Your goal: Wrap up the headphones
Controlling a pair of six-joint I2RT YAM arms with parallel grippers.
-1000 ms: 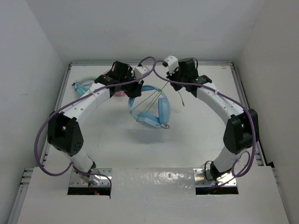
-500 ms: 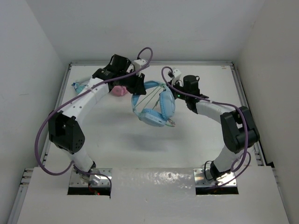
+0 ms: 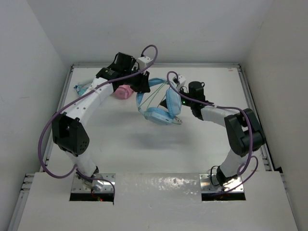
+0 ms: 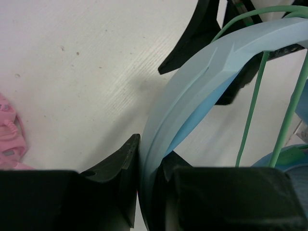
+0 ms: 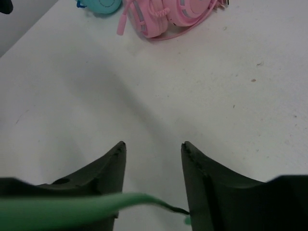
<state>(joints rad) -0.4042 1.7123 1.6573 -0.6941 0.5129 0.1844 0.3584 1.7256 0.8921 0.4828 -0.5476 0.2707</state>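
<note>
Headphones (image 3: pixel 159 115), light blue, are held clear of the desk (image 3: pixel 120 144) at centre frame, their headband (image 4: pixel 192 86) clamped in the closed left pincer (image 4: pixel 148 156). The right pincer (image 5: pixel 153 147) has its fingers apart, with the green cable (image 5: pixel 72 204) crossing low between them. There are three sets in all: pink headphones (image 3: pixel 124 91) and teal headphones (image 3: pixel 83 89) lie upper left, the teal pair half hidden by the left arm (image 3: pixel 91 103).
</note>
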